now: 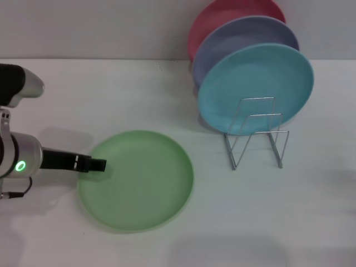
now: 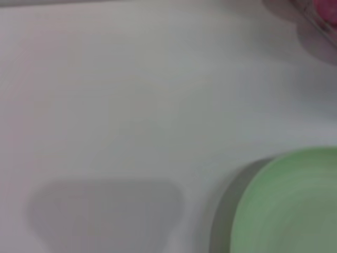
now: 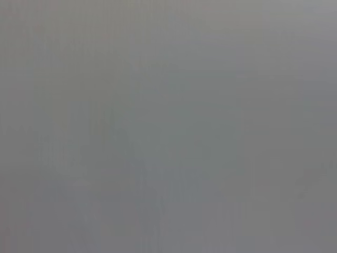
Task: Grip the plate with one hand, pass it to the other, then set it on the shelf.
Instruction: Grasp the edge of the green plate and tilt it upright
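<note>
The light green plate (image 1: pixel 136 181) lies flat on the white table (image 1: pixel 278 217) with the left gripper (image 1: pixel 98 165) at its left rim, its grip impossible to judge, while farther back the wire rack (image 1: pixel 257 133) holds the turquoise plate (image 1: pixel 256 86), lavender plate (image 1: pixel 239 39) and pink plate (image 1: pixel 222 14).

Bare table (image 1: pixel 128 89) lies open beyond the left gripper (image 1: pixel 99 165). Its tip is at the green plate (image 1: pixel 136 181). The wire rack (image 1: pixel 257 133) and standing plates (image 1: pixel 255 89) block the far right.
</note>
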